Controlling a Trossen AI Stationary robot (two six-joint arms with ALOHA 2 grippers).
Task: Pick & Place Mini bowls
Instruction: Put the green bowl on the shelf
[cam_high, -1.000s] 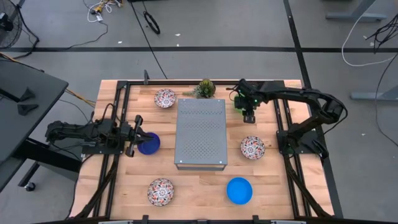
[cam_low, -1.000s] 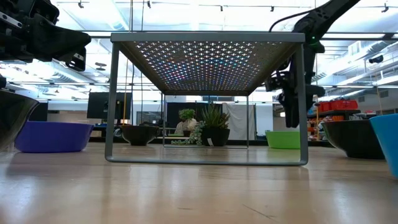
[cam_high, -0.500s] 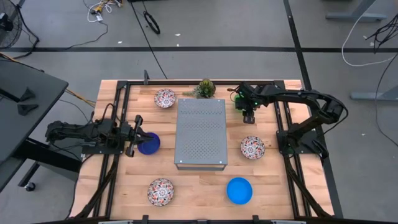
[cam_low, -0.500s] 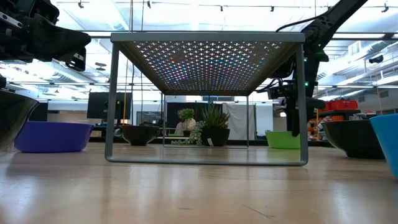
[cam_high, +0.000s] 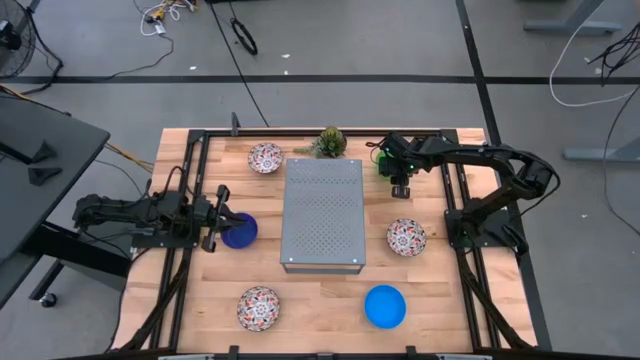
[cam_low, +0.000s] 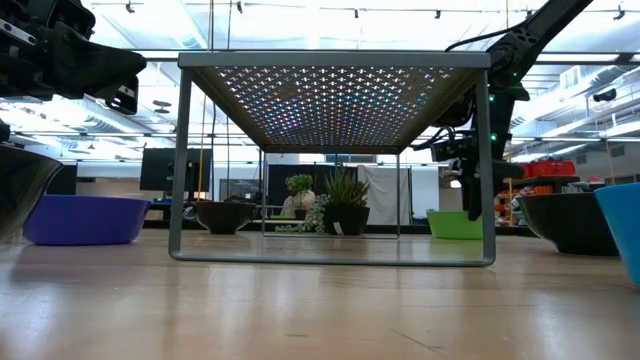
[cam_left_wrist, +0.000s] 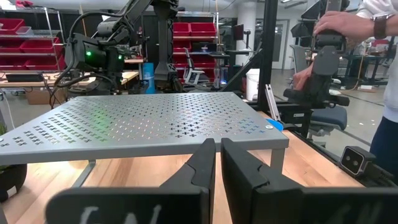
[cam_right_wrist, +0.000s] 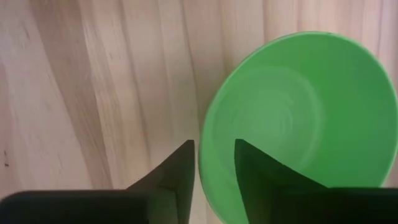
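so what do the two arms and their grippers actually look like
Both arms are dark, jointed and slim, rising from black frame rails along the table sides. The left gripper ends in two flat, matte black fingers with angular tips. The right gripper has the same dark wedge-shaped fingers, and a green light glows on its wrist.
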